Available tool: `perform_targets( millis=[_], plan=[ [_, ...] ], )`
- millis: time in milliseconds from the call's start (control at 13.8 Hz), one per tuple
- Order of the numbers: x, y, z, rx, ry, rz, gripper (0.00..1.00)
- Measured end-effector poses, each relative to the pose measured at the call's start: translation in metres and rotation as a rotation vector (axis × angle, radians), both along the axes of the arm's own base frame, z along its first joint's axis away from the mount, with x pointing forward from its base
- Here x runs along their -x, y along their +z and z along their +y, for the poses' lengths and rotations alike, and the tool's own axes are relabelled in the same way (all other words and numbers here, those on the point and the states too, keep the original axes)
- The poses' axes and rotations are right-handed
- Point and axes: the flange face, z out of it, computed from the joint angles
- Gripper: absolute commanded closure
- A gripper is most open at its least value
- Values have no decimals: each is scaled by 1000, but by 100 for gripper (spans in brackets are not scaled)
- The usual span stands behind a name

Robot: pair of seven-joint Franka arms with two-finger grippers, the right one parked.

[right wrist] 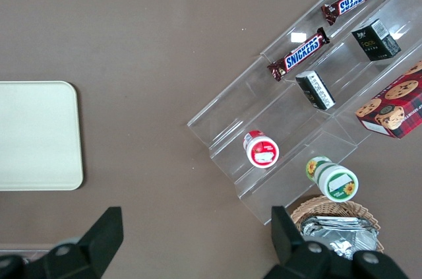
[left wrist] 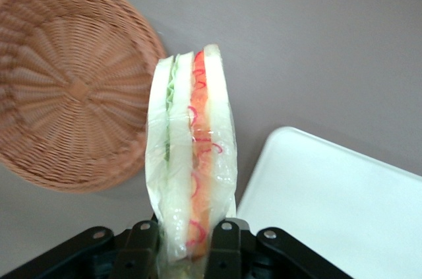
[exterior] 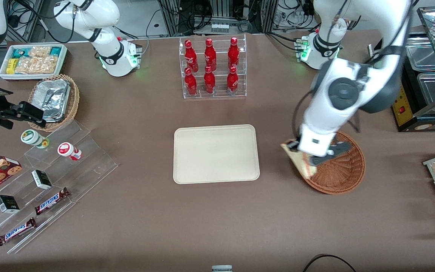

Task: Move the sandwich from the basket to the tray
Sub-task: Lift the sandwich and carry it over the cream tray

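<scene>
My left gripper (exterior: 303, 154) hangs above the tray-side rim of the reddish-brown wicker basket (exterior: 341, 170), shut on the clear-wrapped sandwich (exterior: 299, 160). The wrist view shows the sandwich (left wrist: 192, 150) pinched between the two black fingers (left wrist: 223, 252), its white bread, green and red-orange layers pointing away from the gripper (left wrist: 183, 252). The basket (left wrist: 69, 84) is empty and sits on the table below. The cream-beige tray (exterior: 215, 153) lies flat at the table's middle, beside the basket, with nothing on it; a corner of the tray (left wrist: 336, 203) shows in the wrist view.
A clear rack of red bottles (exterior: 212, 68) stands farther from the front camera than the tray. Toward the parked arm's end lie acrylic steps with snacks (exterior: 39, 181), a tan basket of foil trays (exterior: 55, 101) and a white bin of packets (exterior: 33, 61). A metal warmer cabinet (exterior: 429, 75) stands at the working arm's end.
</scene>
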Motion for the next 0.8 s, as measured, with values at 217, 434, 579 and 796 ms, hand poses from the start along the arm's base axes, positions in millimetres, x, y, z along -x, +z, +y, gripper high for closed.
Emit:
perform_targets(
  millis=[217,434,579,796],
  plan=[
    [11,-12,-62,10,-73,2,81],
    [24,-39,-123,12,-156,21,81],
    [35,-63,-161,11,-208,38,81],
    [47,-103,-201,0,-263,62,80]
  ],
)
